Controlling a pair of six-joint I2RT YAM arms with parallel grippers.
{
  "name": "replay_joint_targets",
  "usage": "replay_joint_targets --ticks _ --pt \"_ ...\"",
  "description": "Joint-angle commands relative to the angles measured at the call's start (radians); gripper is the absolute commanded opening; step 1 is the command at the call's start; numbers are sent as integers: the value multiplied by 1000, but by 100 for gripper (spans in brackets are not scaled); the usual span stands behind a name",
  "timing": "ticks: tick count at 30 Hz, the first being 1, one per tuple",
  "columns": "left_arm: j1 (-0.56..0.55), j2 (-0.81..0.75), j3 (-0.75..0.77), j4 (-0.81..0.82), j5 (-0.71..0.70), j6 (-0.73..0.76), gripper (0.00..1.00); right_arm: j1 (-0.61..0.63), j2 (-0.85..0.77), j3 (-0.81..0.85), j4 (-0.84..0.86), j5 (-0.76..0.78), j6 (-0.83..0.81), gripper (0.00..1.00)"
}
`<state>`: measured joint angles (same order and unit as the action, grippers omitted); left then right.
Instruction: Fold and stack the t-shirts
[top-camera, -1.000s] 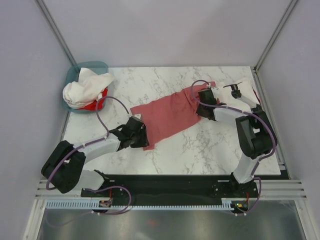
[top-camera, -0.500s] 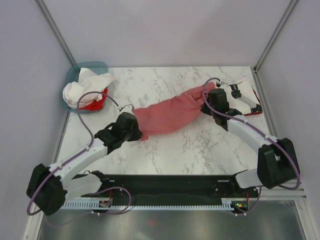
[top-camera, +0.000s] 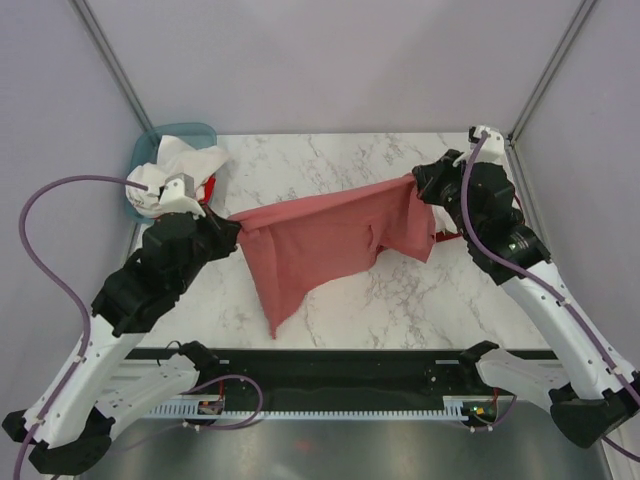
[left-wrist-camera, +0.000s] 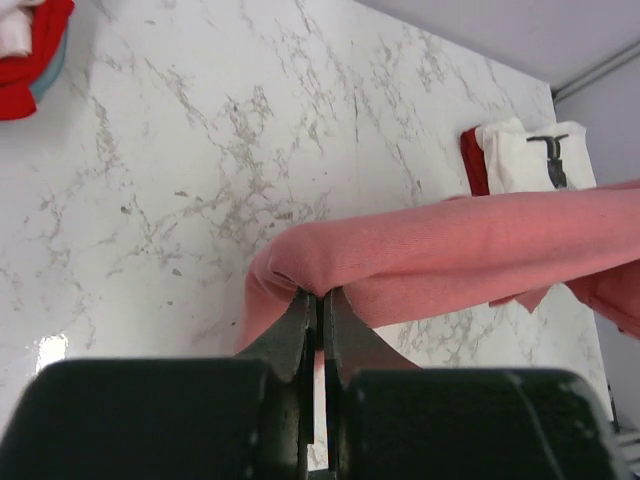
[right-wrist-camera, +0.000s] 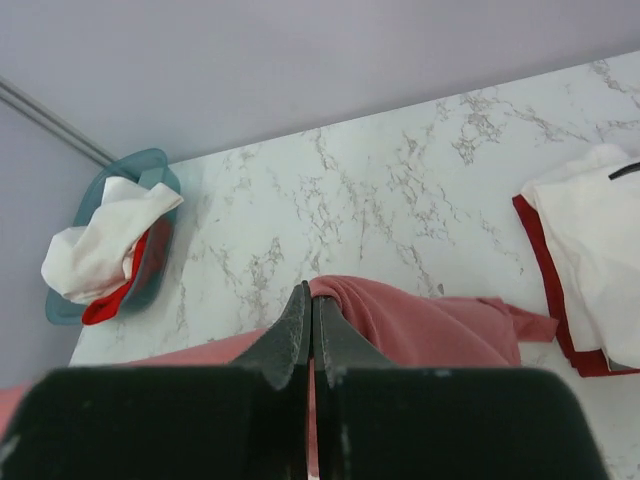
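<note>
Two claws hold one dusty salmon-red t-shirt stretched in the air over the marble bench, to the right of the teal basket. The basket sits at the bench's far left corner. A white t-shirt is heaped in it and spills over the rim, with a bright red t-shirt under that.

The left claw is just right of the basket and nearer the arms, clenched on the salmon shirt's left top edge. In the wrist view the fabric is pinched between its fingers. The top edge runs taut away from the basket to the right claw. The shirt's body hangs down and its lower corner droops to a point. Cannot tell if it touches the bench.

The right claw, far across from the basket, is clenched on the right top edge, with fabric bunched over its tips. Farthest from the basket is a folded white t-shirt with black mark, lying on a dark red t-shirt. In the top view the right arm mostly hides both.
</note>
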<state>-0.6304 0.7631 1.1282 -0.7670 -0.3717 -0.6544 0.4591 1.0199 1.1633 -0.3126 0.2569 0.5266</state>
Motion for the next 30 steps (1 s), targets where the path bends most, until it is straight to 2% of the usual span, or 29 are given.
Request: replay_joint_targets --ticks 1,4,7,14,21,24,28,30 --pt "5 51 111 -104 -125 9 2 41 45 177 -101 42 -59 0" --pt "6 53 162 -107 -124 18 2 93 88 318 -190 22 -82 0" --pt "6 22 192 -126 -108 36 2 110 94 425 -278 -81 -89 0" --pt "5 -120 219 -247 -24 29 2 110 -24 512 -460 -289 -74 0" --pt "5 -202 231 -321 71 -10 2 110 -101 558 -546 -386 -25 0" --pt "5 -186 258 -325 105 -7 2 110 -64 588 -553 -395 -20 0" --pt "5 -64 259 -315 73 16 2 110 108 576 -545 -397 -36 0" --pt "6 51 225 -284 39 24 2 107 176 529 -485 -400 -37 0"
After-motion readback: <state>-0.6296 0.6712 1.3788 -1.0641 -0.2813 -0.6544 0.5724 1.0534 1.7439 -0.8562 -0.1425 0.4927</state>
